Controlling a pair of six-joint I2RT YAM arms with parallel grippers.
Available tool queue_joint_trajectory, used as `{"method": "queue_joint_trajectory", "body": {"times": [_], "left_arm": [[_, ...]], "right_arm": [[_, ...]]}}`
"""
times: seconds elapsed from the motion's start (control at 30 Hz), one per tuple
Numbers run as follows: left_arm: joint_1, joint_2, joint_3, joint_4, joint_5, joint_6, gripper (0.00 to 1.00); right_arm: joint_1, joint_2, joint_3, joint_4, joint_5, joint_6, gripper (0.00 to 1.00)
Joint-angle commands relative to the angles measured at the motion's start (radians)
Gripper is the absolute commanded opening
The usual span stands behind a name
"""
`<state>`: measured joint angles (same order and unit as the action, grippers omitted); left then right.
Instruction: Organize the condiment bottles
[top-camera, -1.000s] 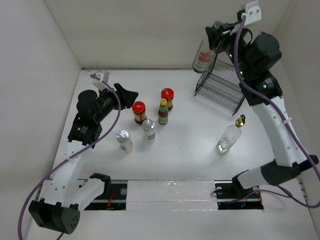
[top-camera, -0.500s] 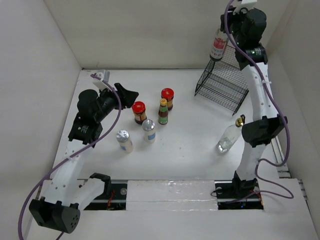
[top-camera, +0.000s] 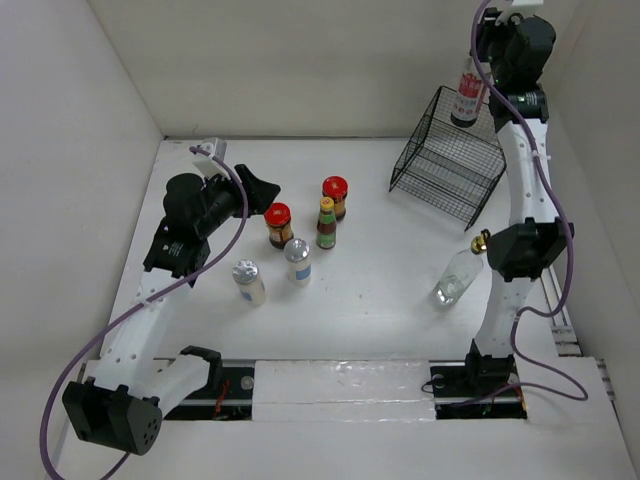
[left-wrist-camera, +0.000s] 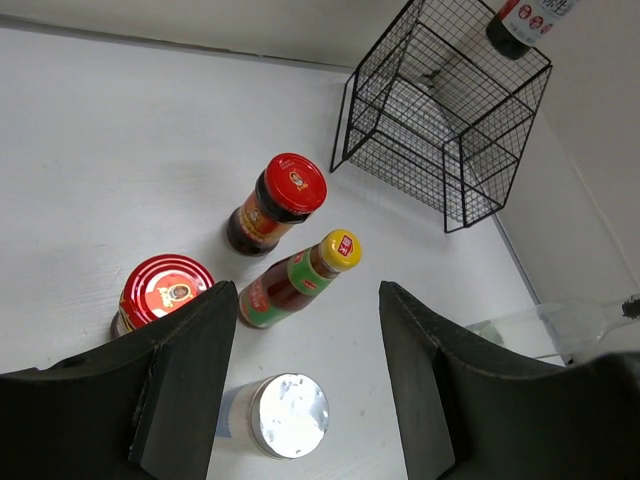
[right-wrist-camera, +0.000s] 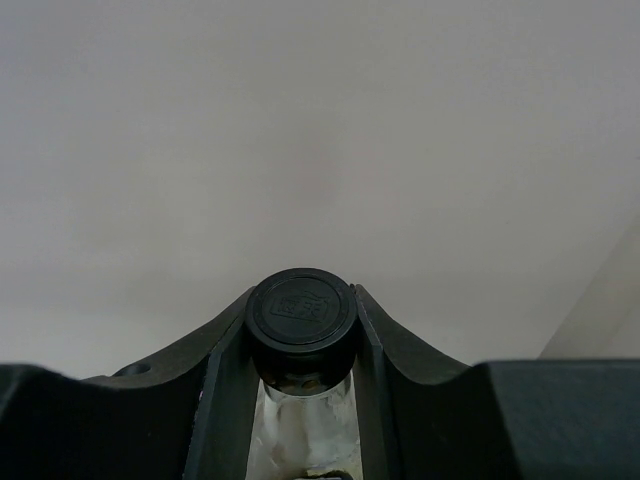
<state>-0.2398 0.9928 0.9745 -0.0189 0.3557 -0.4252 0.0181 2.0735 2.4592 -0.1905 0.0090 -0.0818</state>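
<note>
My right gripper (top-camera: 472, 72) is shut on the neck of the black-capped dark bottle (top-camera: 466, 100) and holds it upright, high above the back of the black wire rack (top-camera: 445, 155). Its cap (right-wrist-camera: 302, 312) sits between the fingers in the right wrist view. My left gripper (top-camera: 264, 189) is open and empty, hovering left of the bottle group. Two red-lidded jars (top-camera: 279, 225) (top-camera: 334, 197), a slim yellow-capped bottle (top-camera: 326, 222) and two silver-capped shakers (top-camera: 298, 261) (top-camera: 248, 281) stand mid-table. A clear bottle (top-camera: 458, 276) stands upright at the right.
The left wrist view shows the red-lidded jars (left-wrist-camera: 275, 203) (left-wrist-camera: 160, 292), the yellow-capped bottle (left-wrist-camera: 298, 280) and one shaker (left-wrist-camera: 288, 415) below the open fingers, with the rack (left-wrist-camera: 440, 110) beyond. White walls enclose the table at left, back and right.
My right arm has swung the black-capped bottle down and to the right, from tilted at the rack's left to upright over its back. The left arm shifted slightly.
</note>
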Motion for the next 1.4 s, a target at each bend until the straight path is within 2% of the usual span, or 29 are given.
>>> {"method": "queue_joint_trajectory", "body": {"times": [0.0, 0.87, 1.3, 1.37], "left_arm": [[0.005, -0.006, 0.009, 0.05, 0.015, -0.003, 0.55], [0.005, -0.006, 0.009, 0.05, 0.015, 0.016, 0.55], [0.005, 0.003, 0.009, 0.05, 0.015, 0.016, 0.55], [0.005, 0.003, 0.009, 0.05, 0.015, 0.016, 0.55]], "right_arm": [[-0.018, -0.02, 0.07, 0.212, -0.015, 0.005, 0.11], [-0.049, 0.094, 0.021, 0.384, -0.044, 0.094, 0.11], [-0.058, 0.056, -0.287, 0.456, -0.083, 0.166, 0.14], [-0.058, 0.046, -0.324, 0.465, -0.092, 0.175, 0.16]]}}
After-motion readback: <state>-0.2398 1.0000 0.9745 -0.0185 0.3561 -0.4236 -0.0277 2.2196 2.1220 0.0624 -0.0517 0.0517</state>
